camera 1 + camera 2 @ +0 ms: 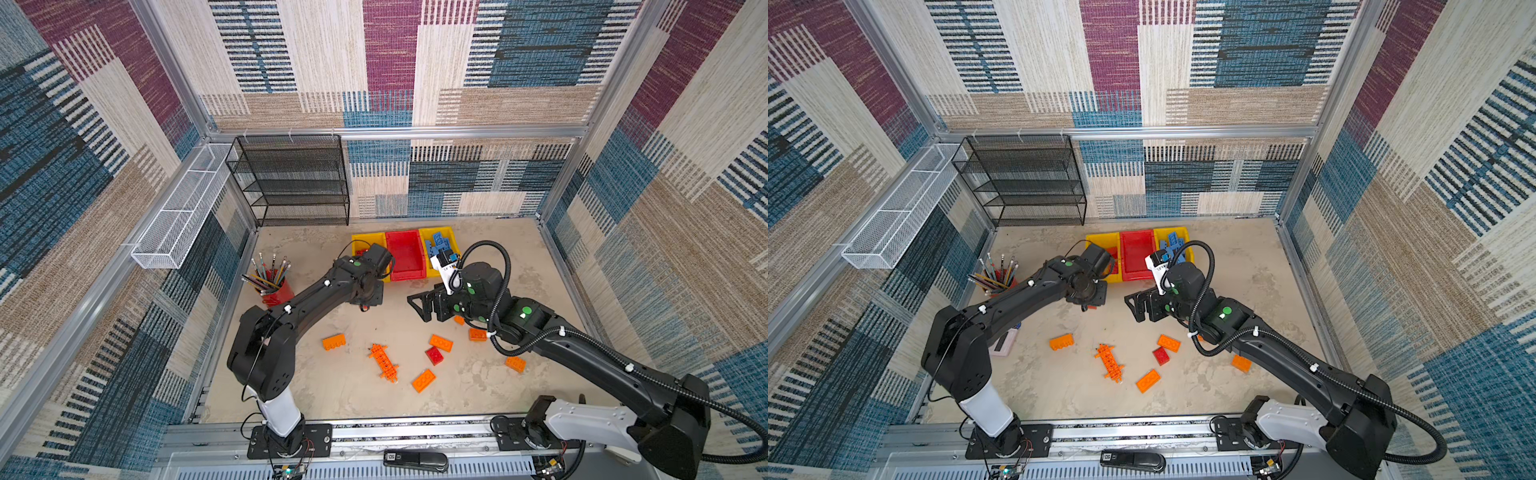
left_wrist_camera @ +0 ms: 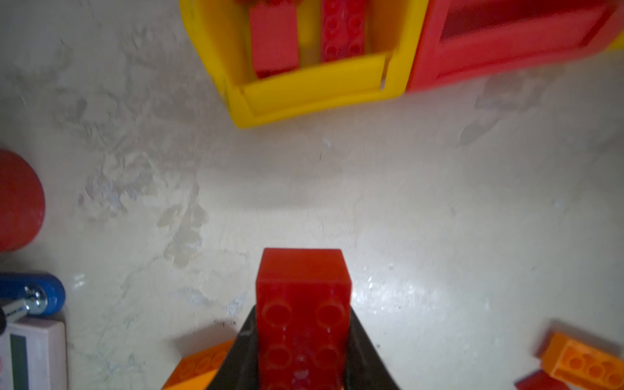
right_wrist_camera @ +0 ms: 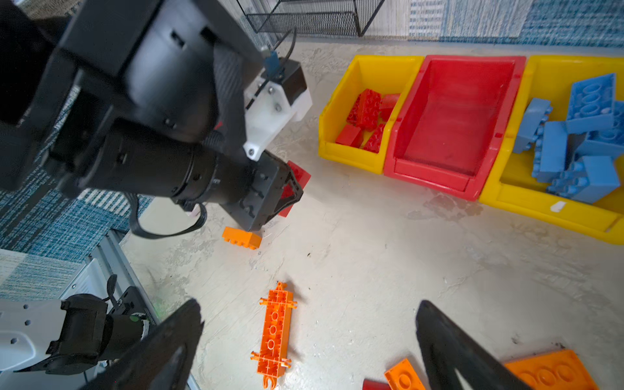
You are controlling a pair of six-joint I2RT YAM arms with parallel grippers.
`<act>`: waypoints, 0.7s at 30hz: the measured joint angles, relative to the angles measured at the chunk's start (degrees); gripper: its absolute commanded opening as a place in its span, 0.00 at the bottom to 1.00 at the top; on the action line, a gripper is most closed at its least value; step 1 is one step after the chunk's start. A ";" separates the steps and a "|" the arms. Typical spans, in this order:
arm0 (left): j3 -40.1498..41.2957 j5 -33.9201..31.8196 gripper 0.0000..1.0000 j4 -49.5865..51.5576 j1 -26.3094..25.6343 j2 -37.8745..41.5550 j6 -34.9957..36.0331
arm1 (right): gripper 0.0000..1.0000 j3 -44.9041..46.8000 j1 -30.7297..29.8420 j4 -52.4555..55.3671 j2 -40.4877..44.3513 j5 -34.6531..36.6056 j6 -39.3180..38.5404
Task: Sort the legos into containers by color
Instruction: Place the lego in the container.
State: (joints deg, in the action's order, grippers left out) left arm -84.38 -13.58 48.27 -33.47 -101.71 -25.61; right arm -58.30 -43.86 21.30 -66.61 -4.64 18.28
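Note:
My left gripper (image 2: 302, 358) is shut on a red brick (image 2: 303, 304), held well above the table in front of the left yellow bin (image 2: 314, 91), which holds red bricks (image 3: 366, 108). Beside that bin stand the empty red bin (image 1: 405, 253) and the right yellow bin (image 3: 557, 209) with blue bricks (image 3: 580, 141). My right gripper (image 1: 417, 309) hangs open and empty over the table's middle. Below it lie the orange holed plate (image 1: 383, 360), several orange bricks (image 1: 333, 342) and one red brick (image 1: 434, 355).
A red pencil cup (image 1: 276, 286) stands left of my left arm. A black mesh shelf (image 1: 291, 183) is at the back left, and a white wire basket (image 1: 183, 208) hangs on the left wall. A blue stapler (image 2: 33, 293) lies near the cup.

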 measured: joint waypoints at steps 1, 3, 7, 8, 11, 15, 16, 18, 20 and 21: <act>-3.19 -0.07 0.20 0.74 0.50 -1.77 0.72 | 0.99 -0.44 0.00 0.00 0.17 0.79 -0.39; -8.94 -0.11 0.20 1.42 1.55 -5.42 2.19 | 0.99 -0.90 0.00 0.00 0.52 1.81 -0.61; -22.34 0.33 0.20 3.98 3.93 -14.71 4.68 | 0.99 -1.57 0.09 0.04 0.90 4.24 -1.68; -26.16 0.35 0.20 4.96 4.44 -17.33 5.14 | 0.99 -1.75 0.17 0.04 0.90 4.79 -1.73; -38.12 0.37 0.20 7.76 5.92 -25.24 6.34 | 0.99 -2.16 0.46 0.17 0.72 6.08 -2.01; -50.25 0.98 0.27 11.02 7.63 -33.55 7.58 | 0.99 -2.45 1.31 0.52 0.04 6.97 -2.12; -52.39 2.03 0.32 11.65 8.09 -35.28 7.67 | 0.99 -2.60 1.62 0.61 -0.28 7.26 -2.12; -55.30 2.25 0.47 12.85 8.83 -37.79 7.76 | 0.99 -2.93 2.12 0.72 -1.03 7.21 -2.36; -56.83 3.82 0.58 13.42 9.42 -39.39 7.76 | 0.99 -3.32 2.69 0.83 -1.95 7.21 -2.56; -56.98 3.85 0.60 13.55 9.64 -39.69 7.76 | 0.99 -3.50 2.93 0.85 -2.45 7.23 -2.71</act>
State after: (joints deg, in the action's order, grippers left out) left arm -141.36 -9.74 61.82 -23.83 -141.40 -17.85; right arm -61.80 -40.93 22.15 -69.06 2.59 15.57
